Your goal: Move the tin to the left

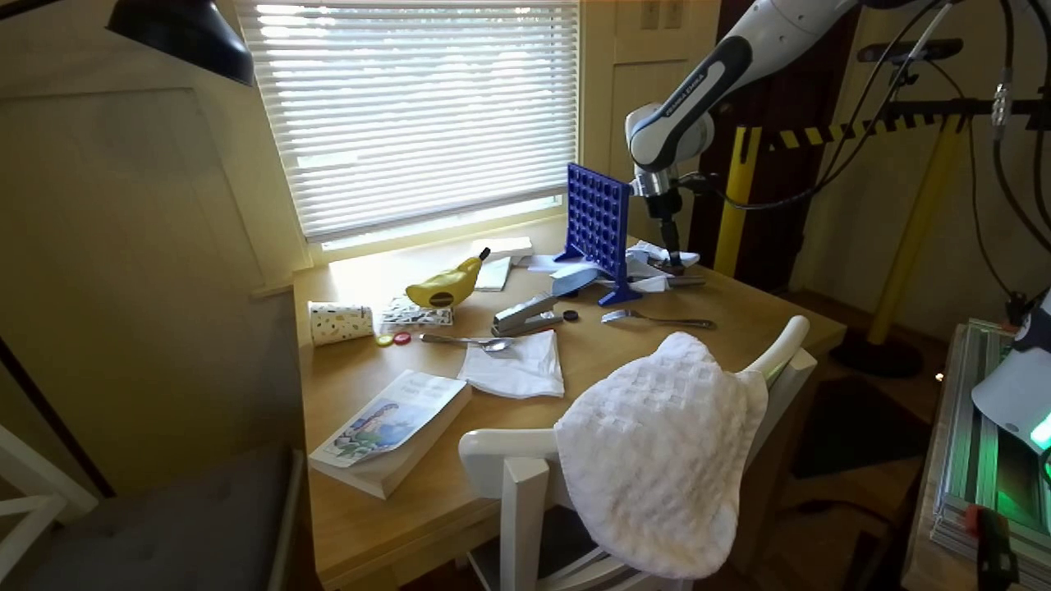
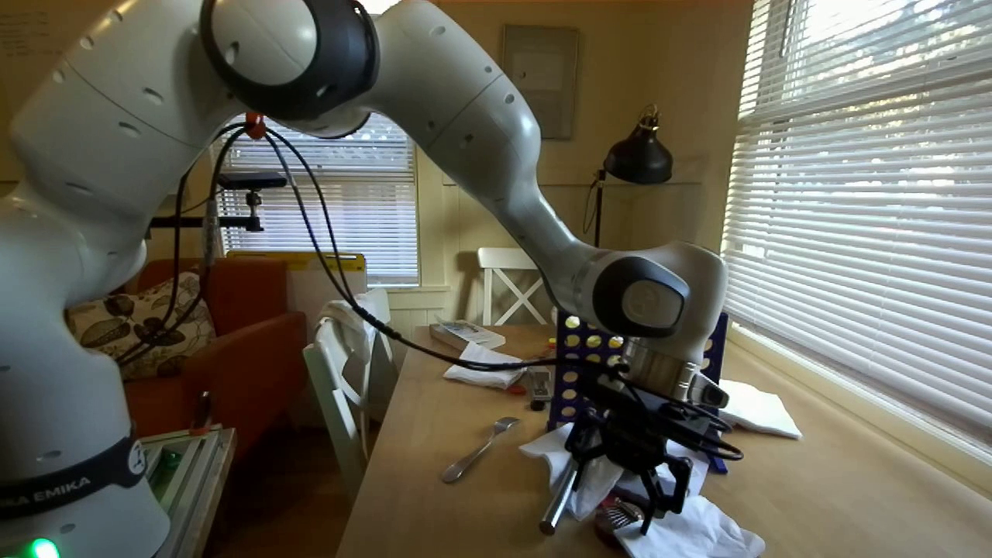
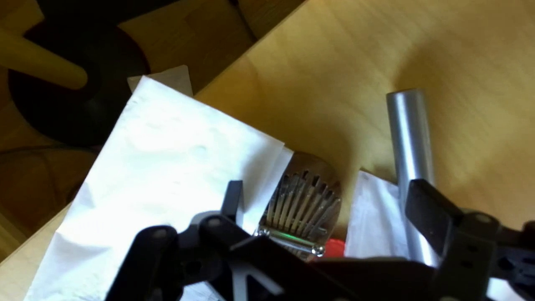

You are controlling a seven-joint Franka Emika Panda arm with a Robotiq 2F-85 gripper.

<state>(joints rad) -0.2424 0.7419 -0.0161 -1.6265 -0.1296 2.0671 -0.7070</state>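
Note:
I cannot make out a tin in any view. A brown rounded thumb piano with metal tines (image 3: 303, 205) lies on the table between papers and also shows in an exterior view (image 2: 622, 513). My gripper (image 3: 328, 202) is open above it, low over the table's end, as an exterior view shows (image 2: 618, 492). One finger is over a white napkin (image 3: 167, 163). The other overlaps a silver metal tube (image 3: 409, 142) in the wrist view; I cannot tell whether they touch. Nothing shows held. The thumb piano's near part is hidden by the gripper.
A blue upright game grid (image 1: 598, 217) stands right beside the gripper. A fork (image 1: 661, 318), a stapler (image 1: 525, 314), a yellow banana-shaped pouch (image 1: 447, 287), a speckled cup (image 1: 341, 322) and a book (image 1: 394, 423) lie farther along. The table edge (image 3: 250, 48) is close.

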